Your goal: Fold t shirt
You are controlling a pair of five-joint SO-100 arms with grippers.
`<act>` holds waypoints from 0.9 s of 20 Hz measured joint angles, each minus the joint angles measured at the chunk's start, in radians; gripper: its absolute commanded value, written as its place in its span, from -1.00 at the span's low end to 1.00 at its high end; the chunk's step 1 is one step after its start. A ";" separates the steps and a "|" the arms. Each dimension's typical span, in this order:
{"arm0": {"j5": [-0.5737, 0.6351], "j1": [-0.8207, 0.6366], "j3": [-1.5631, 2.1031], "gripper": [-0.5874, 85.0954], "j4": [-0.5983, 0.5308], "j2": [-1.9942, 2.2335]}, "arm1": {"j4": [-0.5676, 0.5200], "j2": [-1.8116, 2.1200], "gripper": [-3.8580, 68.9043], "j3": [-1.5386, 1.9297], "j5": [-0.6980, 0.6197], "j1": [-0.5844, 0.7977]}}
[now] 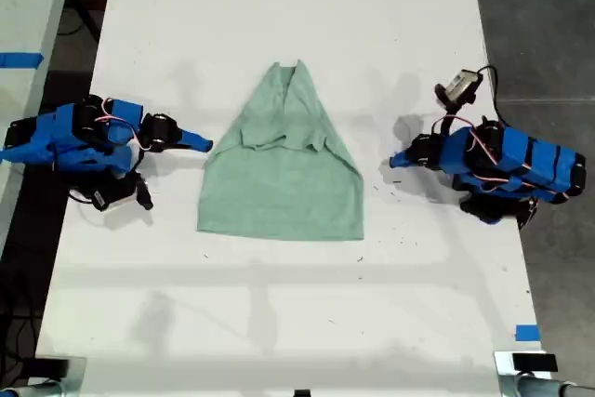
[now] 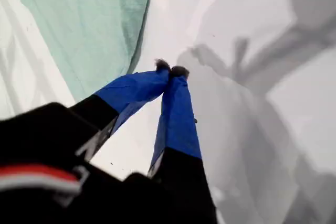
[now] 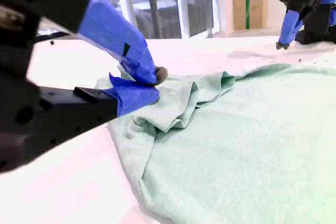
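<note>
The pale mint-green t shirt [image 1: 284,174] lies flat mid-table, both sleeves folded inward so it tapers toward the collar at the far side. In the exterior view, my second gripper [image 1: 201,144] is at the shirt's left edge and my first gripper [image 1: 398,161] is a short way off its right edge. The second wrist view shows my second gripper [image 3: 152,83] shut, its tips over the rumpled folded sleeve of the shirt [image 3: 236,140]; no cloth is lifted. My first gripper [image 2: 170,70] is shut over bare table, with the shirt [image 2: 89,24] apart from it.
The white table [image 1: 279,323] ends in floor at the exterior view's right and a dark gap at its left. A blue tape mark [image 1: 526,332] sits near the table's front right corner in the exterior view. Cables [image 1: 479,76] loop above the first arm.
</note>
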 measured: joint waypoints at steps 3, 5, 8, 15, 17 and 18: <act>-0.002 0.000 0.000 -0.99 0.000 0.000 | 0.000 0.000 -0.87 0.000 0.000 0.000; -0.008 -0.006 0.000 -0.99 0.000 0.000 | 0.000 0.000 -0.87 0.000 0.000 0.000; -0.009 -0.015 0.000 -0.99 0.000 0.000 | 0.000 0.000 -0.87 0.000 0.000 0.000; -0.012 -0.018 0.000 -0.99 0.000 0.000 | 0.000 0.000 -0.87 0.000 0.000 0.000; -0.012 -0.018 0.000 -0.99 0.000 0.000 | 0.000 0.000 -0.87 0.000 0.000 0.000; -0.012 -0.018 0.000 -0.99 0.000 0.000 | 0.000 0.000 -0.87 0.000 0.000 0.000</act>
